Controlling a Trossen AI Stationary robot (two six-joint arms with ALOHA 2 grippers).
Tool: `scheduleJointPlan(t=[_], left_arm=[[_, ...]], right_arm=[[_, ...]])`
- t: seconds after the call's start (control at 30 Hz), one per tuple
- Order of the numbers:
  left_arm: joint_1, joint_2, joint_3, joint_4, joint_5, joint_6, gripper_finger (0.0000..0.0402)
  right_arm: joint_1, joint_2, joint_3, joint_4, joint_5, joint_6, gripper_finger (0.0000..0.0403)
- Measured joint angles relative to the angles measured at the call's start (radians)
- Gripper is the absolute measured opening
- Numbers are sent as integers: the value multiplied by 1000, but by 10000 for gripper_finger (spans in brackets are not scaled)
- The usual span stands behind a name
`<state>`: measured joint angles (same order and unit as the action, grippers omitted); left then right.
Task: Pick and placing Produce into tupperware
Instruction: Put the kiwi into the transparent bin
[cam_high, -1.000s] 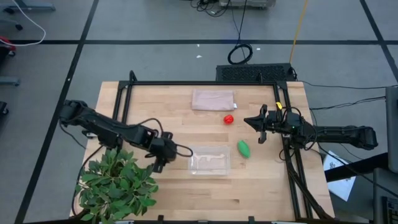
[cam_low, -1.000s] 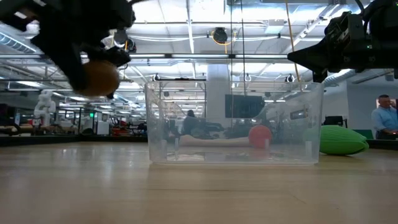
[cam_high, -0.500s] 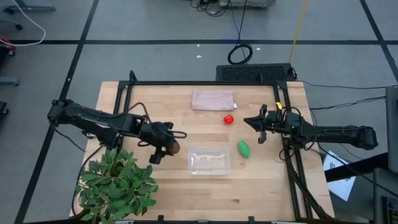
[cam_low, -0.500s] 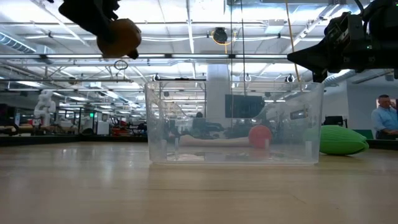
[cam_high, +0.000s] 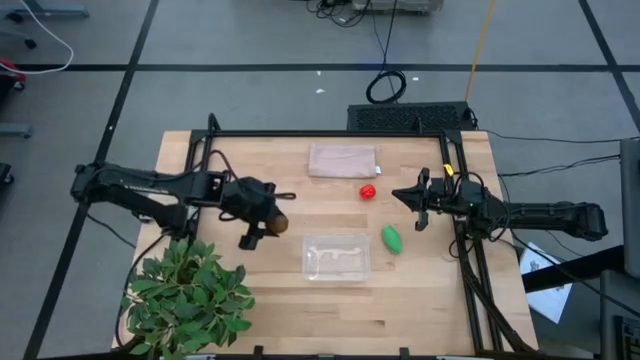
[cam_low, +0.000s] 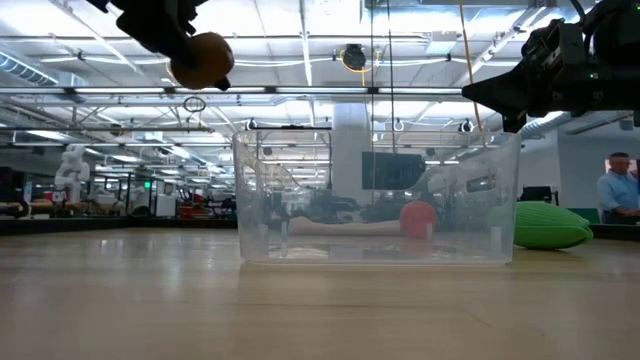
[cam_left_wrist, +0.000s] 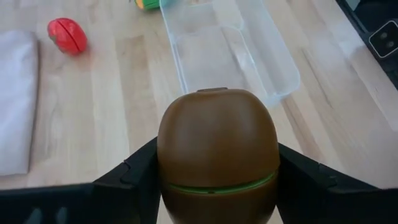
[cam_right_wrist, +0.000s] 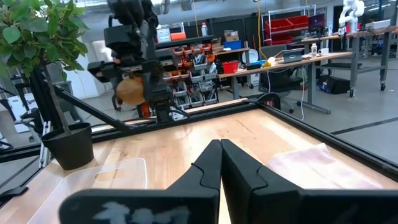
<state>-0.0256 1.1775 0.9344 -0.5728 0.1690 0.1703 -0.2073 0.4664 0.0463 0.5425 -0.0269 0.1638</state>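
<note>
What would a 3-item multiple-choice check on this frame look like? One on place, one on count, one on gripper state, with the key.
1. Where is the kiwi?
A. Inside the clear container
B. Held in the air by the left gripper, beside the container
C. On the beige cloth

2. How many produce items lie on the table outside the container?
A. One
B. Two
C. Three

3. What state is the right gripper in?
A. Shut, holding nothing
B. Shut on the green fruit
C. Open wide

Key:
1 B: the left gripper clamps the kiwi well above the table, short of the clear container.
2 B: only the red tomato and the green fruit rest on the wood.
3 A: the right gripper has its fingers pressed together with nothing between them.
</note>
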Motion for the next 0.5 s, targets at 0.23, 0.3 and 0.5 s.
scheduleJointPlan(t=[0.23,0.3,0.5], left_arm=[[51,-3,-1,46,98,37,237],[64,-5,-1,54,111,50,245],[116,-72,-2,52,113,56,224]], right_arm=[[0,0,0,-1,0,0,0],[0,0,0,-1,0,0,0],[0,0,0,-1,0,0,0]])
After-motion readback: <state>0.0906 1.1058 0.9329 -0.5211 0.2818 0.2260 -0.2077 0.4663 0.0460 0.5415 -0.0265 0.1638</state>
